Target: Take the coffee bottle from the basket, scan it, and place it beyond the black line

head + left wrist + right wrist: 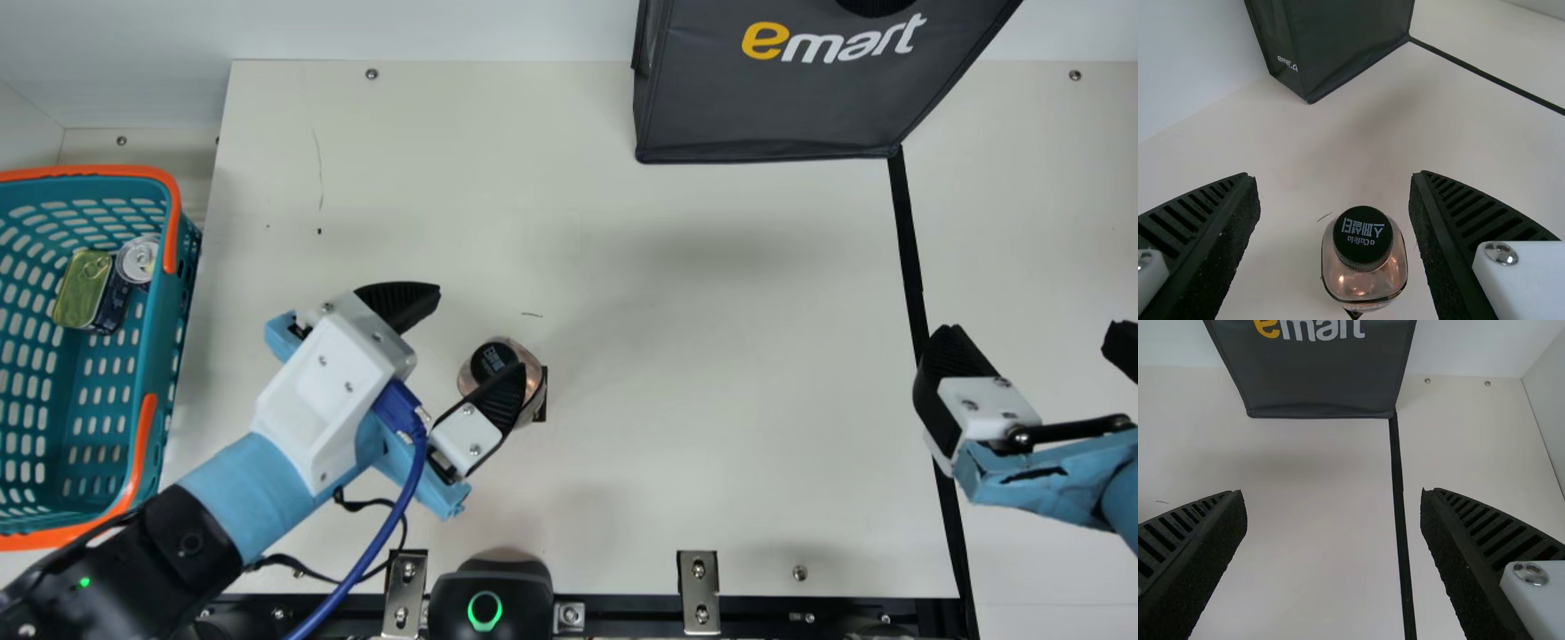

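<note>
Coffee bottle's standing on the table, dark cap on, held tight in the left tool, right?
Not held: the left wrist view shows the left tool wide open. The coffee bottle does stand on the table, dark cap on.

Left gripper and right gripper, jaws apart, coffee bottle upright, tins in basket
</note>
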You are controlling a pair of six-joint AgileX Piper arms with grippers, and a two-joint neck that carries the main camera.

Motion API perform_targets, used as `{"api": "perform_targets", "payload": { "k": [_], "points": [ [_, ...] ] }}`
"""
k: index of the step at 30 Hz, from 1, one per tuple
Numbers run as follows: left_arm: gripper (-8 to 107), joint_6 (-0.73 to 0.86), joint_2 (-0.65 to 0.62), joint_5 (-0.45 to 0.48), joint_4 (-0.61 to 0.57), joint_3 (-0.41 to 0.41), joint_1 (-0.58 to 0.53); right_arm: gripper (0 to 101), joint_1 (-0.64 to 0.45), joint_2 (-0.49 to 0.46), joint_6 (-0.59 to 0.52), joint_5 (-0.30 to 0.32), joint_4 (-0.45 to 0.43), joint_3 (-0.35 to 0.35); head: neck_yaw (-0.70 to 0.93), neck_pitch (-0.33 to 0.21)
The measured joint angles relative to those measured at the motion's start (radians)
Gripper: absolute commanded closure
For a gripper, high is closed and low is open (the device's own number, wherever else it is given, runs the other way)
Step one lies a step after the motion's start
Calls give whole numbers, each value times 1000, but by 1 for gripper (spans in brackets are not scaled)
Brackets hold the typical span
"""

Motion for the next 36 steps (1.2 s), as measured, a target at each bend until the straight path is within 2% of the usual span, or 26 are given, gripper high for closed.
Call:
{"api": "perform_targets", "payload": {
  "k": [14,24,36],
  "points": [
    [9,-342,40,69,269,-19,-148,10,0,0,0,0,0,0,0,0],
    [9,-584,76,126,444,-3,-250,10,0,0,0,0,0,0,0,0],
    [9,-787,99,160,581,45,-284,10,0,0,0,0,0,0,-2,0]
  ]
}}
